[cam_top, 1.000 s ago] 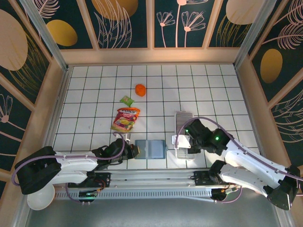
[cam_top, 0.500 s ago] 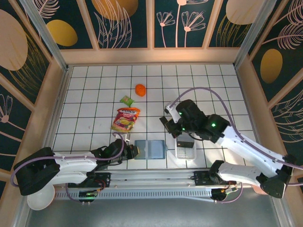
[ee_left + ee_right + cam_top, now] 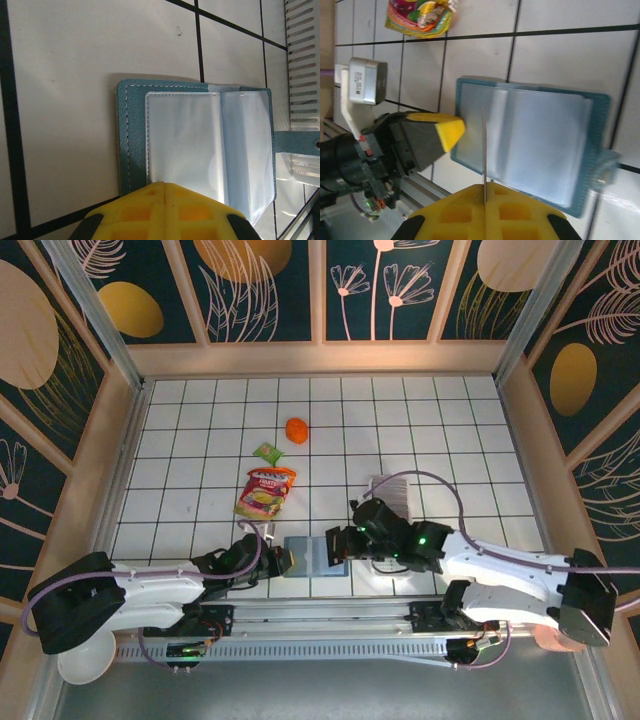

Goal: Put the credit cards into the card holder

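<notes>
Two claws, seen from above, meet at the open teal card holder [image 3: 312, 553] lying flat between them: left claw [image 3: 283, 562] at its left side, right claw [image 3: 337, 543] over its right.

Left wrist: that claw is clenched shut, touching the holder's edge. The clear pockets [image 3: 182, 140] look soft and floppy.

Right wrist: the claw pinches one credit card [image 3: 483, 145] by its end, upright above the holder. It looks stiff, light, slippery.

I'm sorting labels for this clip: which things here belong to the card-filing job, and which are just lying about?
Job: card holder, lying open; credit card pinched in the right hand; left hand at the holder's edge; white tray.
Lying about: snack pouch; green packet; orange object.
</notes>
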Controlling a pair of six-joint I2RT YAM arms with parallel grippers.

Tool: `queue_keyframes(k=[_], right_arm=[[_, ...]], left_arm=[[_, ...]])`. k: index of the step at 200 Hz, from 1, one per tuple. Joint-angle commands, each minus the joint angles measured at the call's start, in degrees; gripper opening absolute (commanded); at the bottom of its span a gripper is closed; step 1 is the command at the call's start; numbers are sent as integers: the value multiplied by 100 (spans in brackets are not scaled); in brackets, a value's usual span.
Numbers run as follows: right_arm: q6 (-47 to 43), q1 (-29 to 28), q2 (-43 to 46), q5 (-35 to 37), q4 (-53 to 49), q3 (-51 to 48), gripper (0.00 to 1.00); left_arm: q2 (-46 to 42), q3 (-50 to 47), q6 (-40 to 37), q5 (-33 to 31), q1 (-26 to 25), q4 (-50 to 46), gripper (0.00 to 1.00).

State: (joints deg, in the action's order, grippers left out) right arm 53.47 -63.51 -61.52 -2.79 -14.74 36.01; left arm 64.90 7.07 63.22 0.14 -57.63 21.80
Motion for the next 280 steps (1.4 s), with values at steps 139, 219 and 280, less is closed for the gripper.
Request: queue_keyframes(k=[139,219,280], right_arm=[[886,-423,-1723,867,1874,-375,0],[972,-426,-1925,773,2138,-434,0],[1228,-426,-1956,684,2441,-611,0]], left_arm=[[145,-136,7,131,6,-499,0],[119,-147,19,139,5,-490,0],[163,-140,15,140,7,-471,0]])
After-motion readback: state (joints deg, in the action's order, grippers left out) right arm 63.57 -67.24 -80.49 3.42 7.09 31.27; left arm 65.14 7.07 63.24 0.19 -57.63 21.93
